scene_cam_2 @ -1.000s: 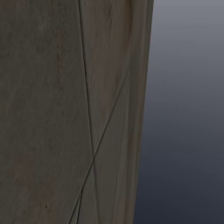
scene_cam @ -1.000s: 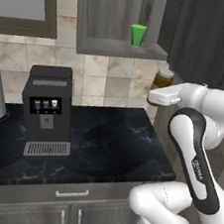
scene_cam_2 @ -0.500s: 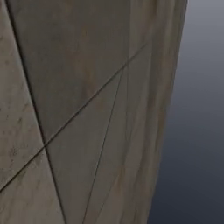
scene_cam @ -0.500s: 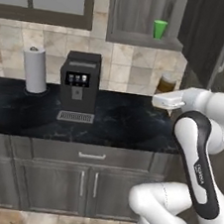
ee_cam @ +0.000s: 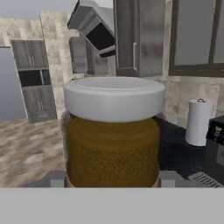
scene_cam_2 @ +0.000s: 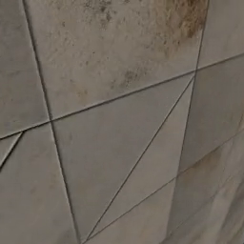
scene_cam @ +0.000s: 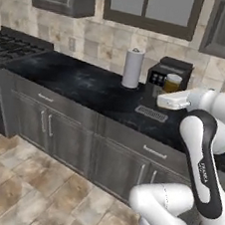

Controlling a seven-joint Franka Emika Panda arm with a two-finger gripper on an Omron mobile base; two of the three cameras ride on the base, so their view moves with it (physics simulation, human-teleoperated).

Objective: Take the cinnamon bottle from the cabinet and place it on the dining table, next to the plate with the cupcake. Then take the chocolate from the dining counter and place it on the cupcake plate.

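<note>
Hand view puts the cinnamon bottle (ee_cam: 113, 133) right in front of you, large at centre frame: brown body, pale lid on top, upright. Grey pads show at its lower left and lower right, so your pincer (ee_cam: 113, 181) is clamped on the bottle from both sides. Behind it, at the right of the frame, you can see a white paper towel roll (ee_cam: 197, 121) standing on a black desk (ee_cam: 175, 151), with the dark coffee machine (ee_cam: 215, 144) at the right edge.

Left base view shows the white arm (scene_cam: 203, 161) rising from the lower right, its hand reaching left at mid-right of the frame. The bottle sits at the hand, seen as a small brown jar in front of the coffee machine, above the black desk. The paper towel roll stands just left of the machine. A stove (scene_cam: 10, 46) lies at the left edge.

Right base view gives you grey stone-look tiles (scene_cam_2: 119, 124) up close.
</note>
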